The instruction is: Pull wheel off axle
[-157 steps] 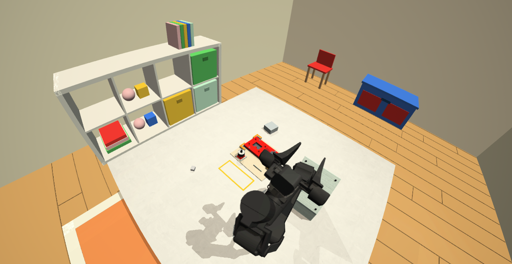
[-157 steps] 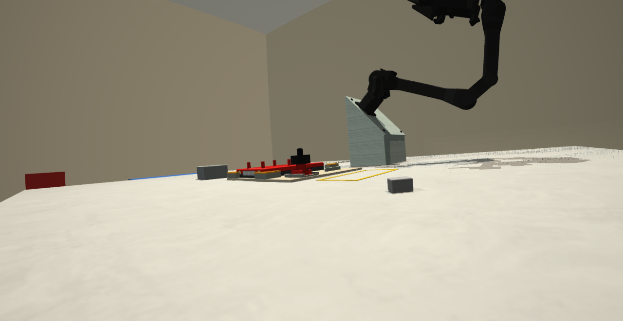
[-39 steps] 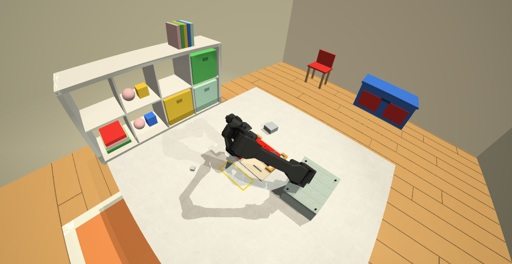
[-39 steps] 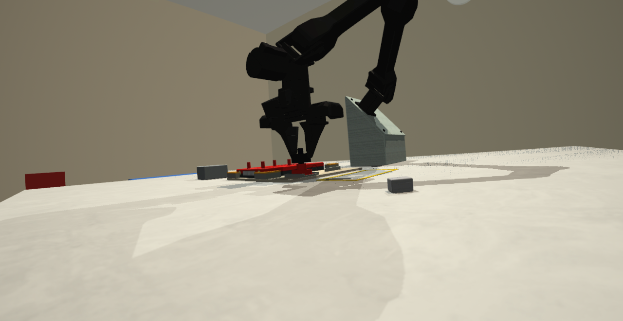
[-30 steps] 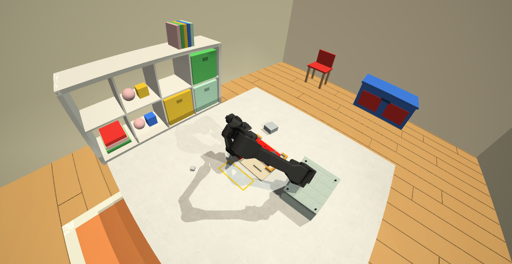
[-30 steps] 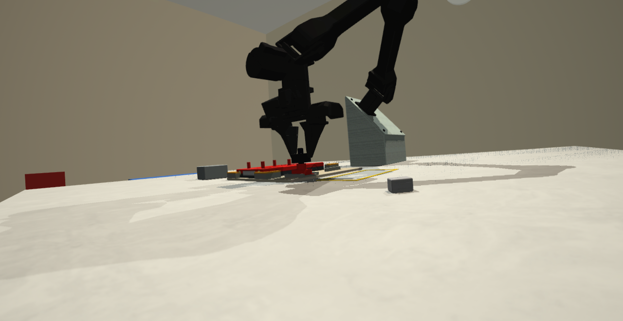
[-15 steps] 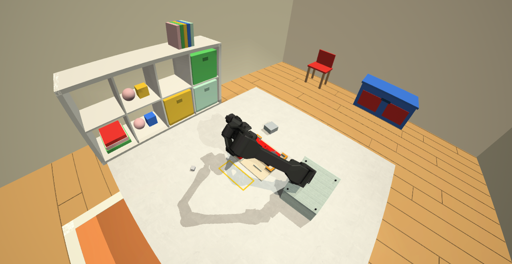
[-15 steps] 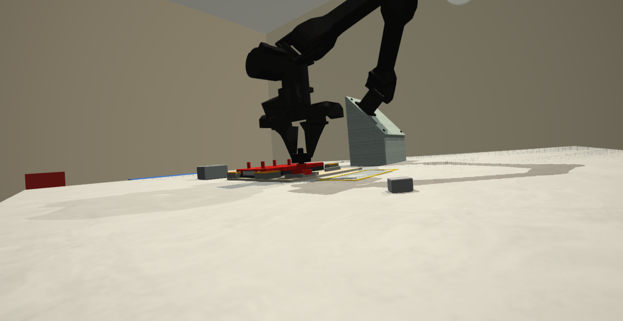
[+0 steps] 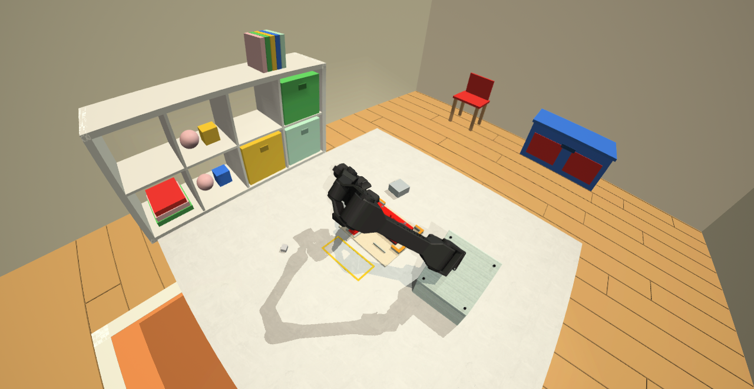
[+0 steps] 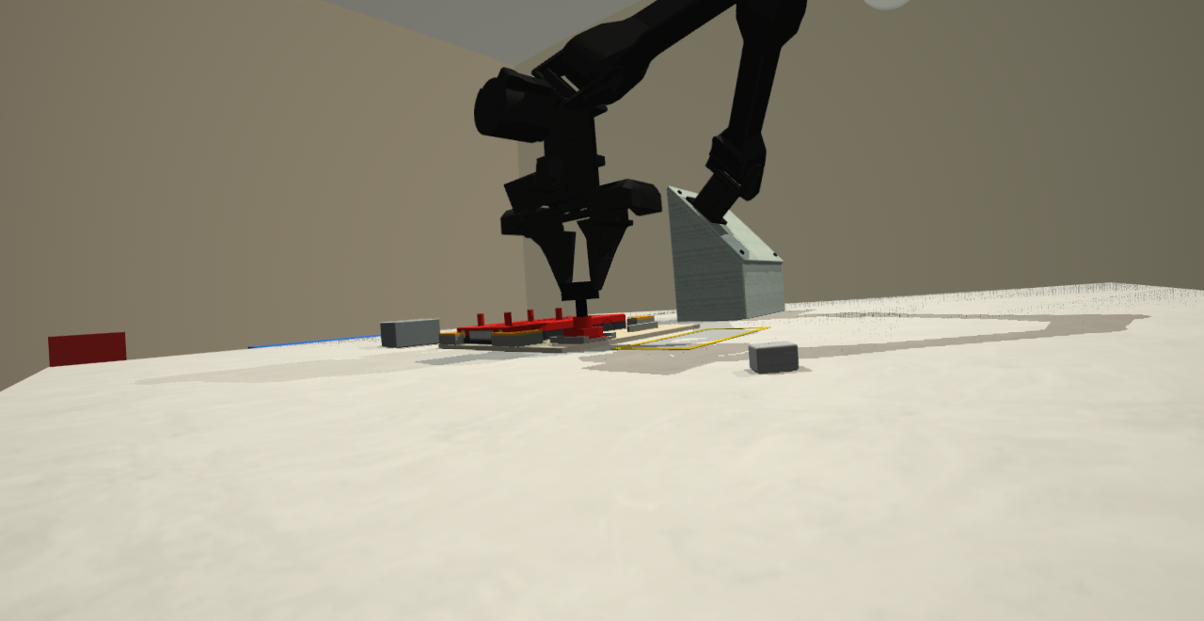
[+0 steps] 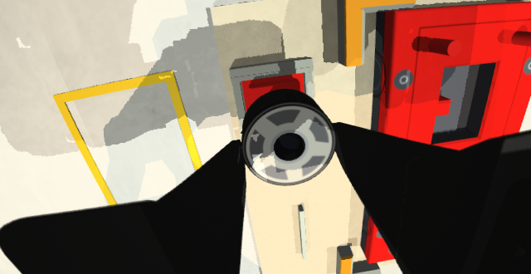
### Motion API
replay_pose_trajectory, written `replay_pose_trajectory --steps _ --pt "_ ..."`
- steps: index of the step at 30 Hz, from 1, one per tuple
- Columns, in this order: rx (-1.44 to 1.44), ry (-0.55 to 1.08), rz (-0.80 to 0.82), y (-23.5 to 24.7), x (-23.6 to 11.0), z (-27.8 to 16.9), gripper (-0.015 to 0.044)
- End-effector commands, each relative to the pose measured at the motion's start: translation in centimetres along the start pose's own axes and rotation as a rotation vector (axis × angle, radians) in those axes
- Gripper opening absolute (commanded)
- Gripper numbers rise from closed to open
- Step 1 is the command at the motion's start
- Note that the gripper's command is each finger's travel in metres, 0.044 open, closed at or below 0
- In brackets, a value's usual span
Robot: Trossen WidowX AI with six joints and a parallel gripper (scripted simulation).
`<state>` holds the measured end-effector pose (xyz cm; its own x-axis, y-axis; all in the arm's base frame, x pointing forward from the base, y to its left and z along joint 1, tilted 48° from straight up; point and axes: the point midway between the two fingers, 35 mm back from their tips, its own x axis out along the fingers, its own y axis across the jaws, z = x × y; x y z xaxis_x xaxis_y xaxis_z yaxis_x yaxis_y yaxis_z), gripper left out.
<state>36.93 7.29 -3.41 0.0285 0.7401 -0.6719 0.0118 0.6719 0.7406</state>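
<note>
The end effector is pinching the wheel, one black finger on each side of its round edge. The wheel lies flat, with its gray spokes and dark middle hole facing up at the wrist camera. In the side view the wheel sits between the finger tips, a little way above the small red base, with a thin dark axle showing under it. I cannot tell if the wheel is all the way off the axle yet, so I think the pulling-up step is nearly done. The yellow marked area lies on the white rug, off to the left of the wheel in the wrist view, near but apart from it. So the coming move should be up a bit more, then sideways to that yellow box. The arm bends high like an arch, and its end points straight down over the red base. A big red board with pegs is on the other side, away from the yellow box.
</note>
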Motion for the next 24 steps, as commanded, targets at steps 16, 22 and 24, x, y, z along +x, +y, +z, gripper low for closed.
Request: replay_pose_trajectory --steps 16,22,24 --pt "0.001 -0.006 0.000 -0.03 -0.92 0.03 0.0000" --pt "0.001 -0.007 0.001 -0.03 -1.12 0.02 0.0000" --pt "0.001 -0.007 0.001 -0.03 -1.19 0.02 0.0000"
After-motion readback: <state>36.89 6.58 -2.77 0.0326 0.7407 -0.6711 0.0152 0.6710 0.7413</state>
